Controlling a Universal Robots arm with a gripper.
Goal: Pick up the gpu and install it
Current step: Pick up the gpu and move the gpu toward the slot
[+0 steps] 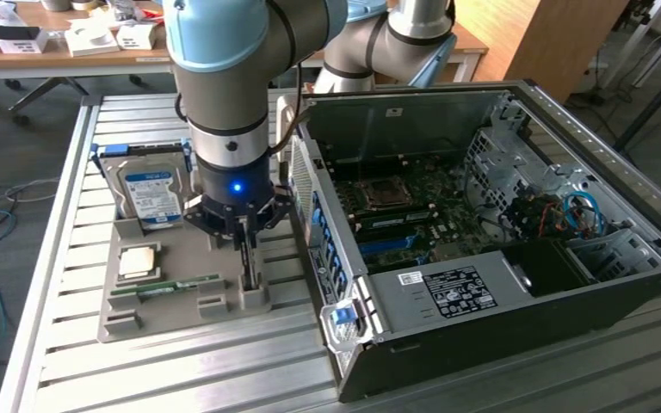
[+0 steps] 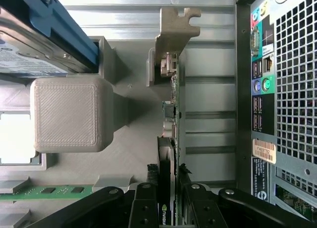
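The gpu (image 1: 248,265) stands on edge in a slot of the grey holder (image 1: 193,305), just beside the open computer case (image 1: 606,284). In the wrist view the gpu (image 2: 171,104) runs as a slim strip, with its metal bracket at the far end. My gripper (image 1: 244,245) reaches straight down onto it. The black fingers (image 2: 147,210) sit against both faces of the card, so my gripper (image 2: 168,210) is shut on it. The card still rests in its slot.
A silver hard drive (image 1: 152,194) with a blue-white label, a square processor (image 1: 138,260) and a green memory stick (image 1: 182,286) share the holder. The case's rear ports (image 2: 260,84) are close alongside. Inside the case lies the motherboard (image 1: 405,215). A slatted metal table (image 1: 193,370) carries everything.
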